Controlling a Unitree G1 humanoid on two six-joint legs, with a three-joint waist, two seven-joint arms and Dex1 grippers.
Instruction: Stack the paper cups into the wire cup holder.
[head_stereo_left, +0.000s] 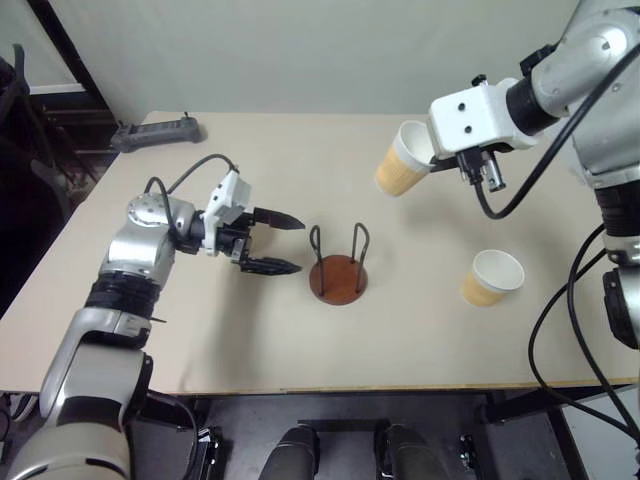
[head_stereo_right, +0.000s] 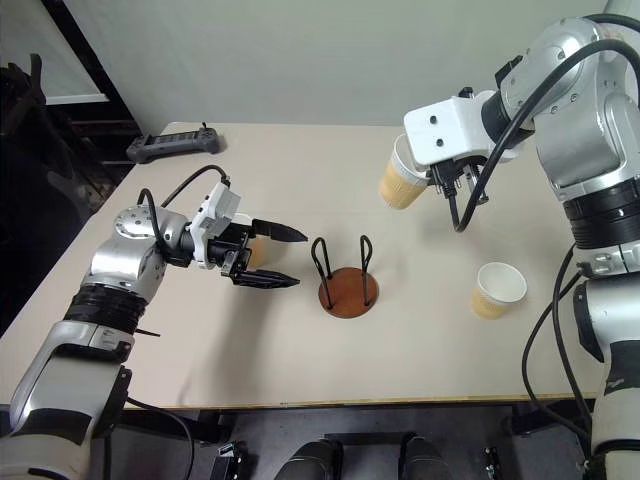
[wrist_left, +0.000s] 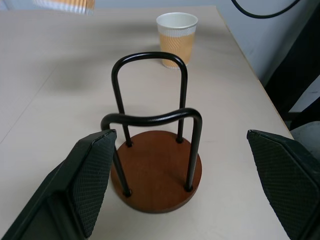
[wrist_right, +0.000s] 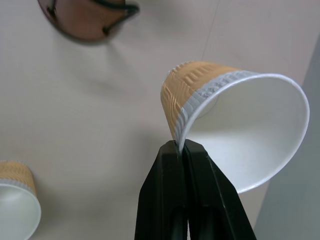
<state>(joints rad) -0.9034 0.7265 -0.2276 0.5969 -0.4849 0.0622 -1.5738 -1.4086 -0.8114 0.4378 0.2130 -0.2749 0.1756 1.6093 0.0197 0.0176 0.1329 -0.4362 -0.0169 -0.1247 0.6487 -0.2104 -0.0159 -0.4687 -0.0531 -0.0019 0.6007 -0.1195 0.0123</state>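
Observation:
The wire cup holder stands upright at the middle of the table, with nothing in it; its brown disc base and two dark loops sit just ahead of my left gripper. That gripper is open, level with the holder and aimed at it from the left, not touching it. My right gripper is shut on the rim of one paper cup, holding it tilted in the air above the table, behind and right of the holder. A second paper cup stands upright on the table to the holder's right.
A black handheld controller lies at the table's back left corner. The table's front edge runs well below the holder, with open table between them. Black cables hang from the right arm over the table's right side.

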